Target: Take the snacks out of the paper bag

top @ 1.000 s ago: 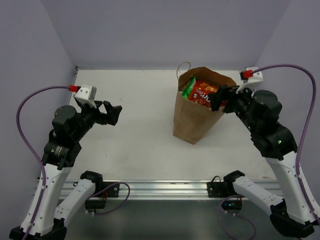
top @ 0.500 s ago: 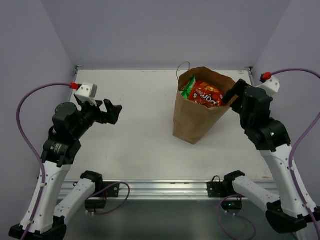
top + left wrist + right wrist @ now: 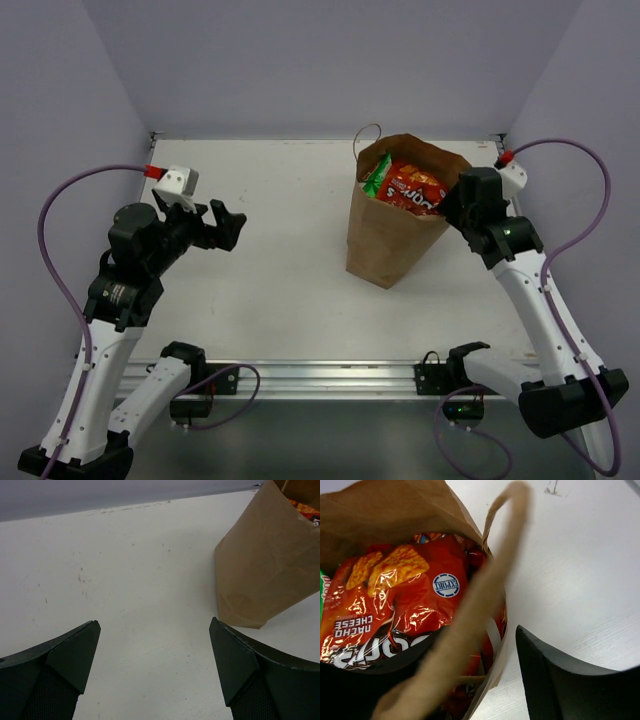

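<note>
Bag (image 3: 385,240): upright on table (image 3: 280,200), red chips (image 3: 405,595) topmost inside. My right gripper (image 3: 472,650): spread wide astride the rim, one finger over the chips, one outside. Left gripper (image 3: 155,672): wide, well apart from bag.

Left hand (image 3: 153,625), fingers far apart, above white table (image 3: 125,555); brown paper bag (image 3: 265,570) upright ahead-right.

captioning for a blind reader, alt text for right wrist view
A red nacho cheese chip bag fills the open paper bag, its blurred handle crossing the frame. The open right gripper straddles the rim over a white table.
</note>
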Available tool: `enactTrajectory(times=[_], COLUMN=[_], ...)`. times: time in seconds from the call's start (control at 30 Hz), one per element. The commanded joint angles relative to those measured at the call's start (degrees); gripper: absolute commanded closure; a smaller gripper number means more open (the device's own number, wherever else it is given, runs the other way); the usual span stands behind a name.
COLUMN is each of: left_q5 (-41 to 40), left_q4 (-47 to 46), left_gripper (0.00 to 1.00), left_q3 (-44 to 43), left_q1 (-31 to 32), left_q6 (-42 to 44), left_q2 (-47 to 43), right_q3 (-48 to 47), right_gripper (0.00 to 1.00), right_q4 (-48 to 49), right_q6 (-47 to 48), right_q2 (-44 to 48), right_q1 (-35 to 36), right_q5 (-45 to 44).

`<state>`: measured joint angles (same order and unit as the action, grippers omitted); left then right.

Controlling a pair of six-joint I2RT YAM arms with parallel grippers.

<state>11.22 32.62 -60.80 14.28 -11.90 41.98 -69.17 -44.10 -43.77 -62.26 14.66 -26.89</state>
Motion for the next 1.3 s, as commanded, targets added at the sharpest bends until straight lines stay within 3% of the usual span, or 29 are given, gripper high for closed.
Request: enactTrajectory(times=[0.0,0.1,0.23,0.43,0.63,0.93,1.27], left_q5=[0.91,1.08,1.52,1.08,0.47,3.36,17.93], left_q4=[0.69,0.78,0.78,1.56,2.45,2.36,-0.71], left_gripper=[0.00,0.00,0.00,0.00,0.00,0.00,0.00], left_q3=[-1.78,-2.04,-2.13,-3.18,-4.68,-8.28,-16.01], left_q1=[0.31,0.31,0.31,0.31,0.31,0.31,0.39], left_q6=[0.39,0.30,0.30,1.26,2.23,1.80,-2.60], left_q2=[0.12,0.30,0.65,1.35,2.67,5.13,15.41], right_q3=[1.84,1.84,-0.79,-4.13,-9.04,-19.42,-18.37], right_gripper=[0.43,0.53,0.74,1.00,1.00,1.00,1.00], right_q4=[2.35,2.44,2.44,7.52,18.42,22.12,29.05], right_q6=[-2.81,-1.94,0.52,11.32,32.30,48.06,65.11], right_q2=[1.70,1.97,1.18,-1.37,-4.61,-12.18,-10.43], right_q1=[-0.15,-0.15,-0.15,-0.15,-0.24,-0.24,0.46], right_q5=[0.62,-0.53,-2.28,-2.47,10.44,32.32,37.97])
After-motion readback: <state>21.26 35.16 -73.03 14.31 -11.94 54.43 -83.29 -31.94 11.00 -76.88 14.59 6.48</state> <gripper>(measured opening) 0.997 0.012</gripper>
